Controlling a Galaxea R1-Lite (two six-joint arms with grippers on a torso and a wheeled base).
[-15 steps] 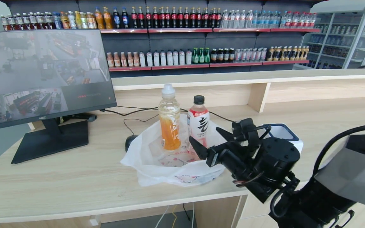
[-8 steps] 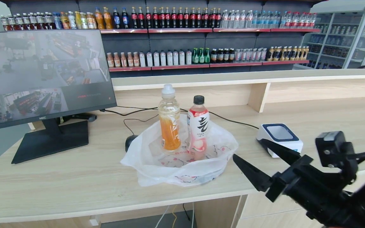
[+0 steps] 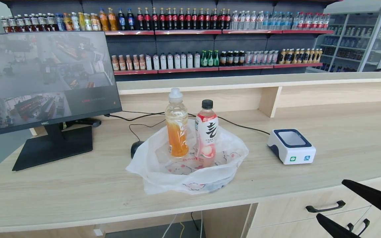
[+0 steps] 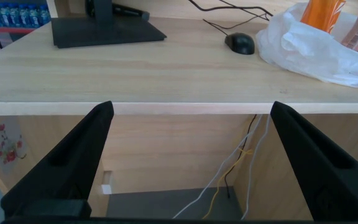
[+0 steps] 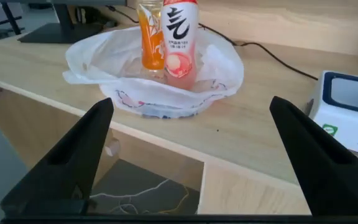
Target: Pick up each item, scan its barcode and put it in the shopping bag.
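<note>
Standing upright in shopping bag (image 3: 190, 180): orange bottle (image 3: 176, 127), white bottle (image 3: 206, 127); right end effector (image 3: 329, 198) well apart, empty, jaws spread.

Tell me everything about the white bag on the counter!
The shopping bag is thin, crinkly white plastic with red pictures printed on it. It sits slumped and open on the wooden counter. An orange drink bottle and a black-capped white bottle stand upright inside it. A black mouse sits beside it.
</note>
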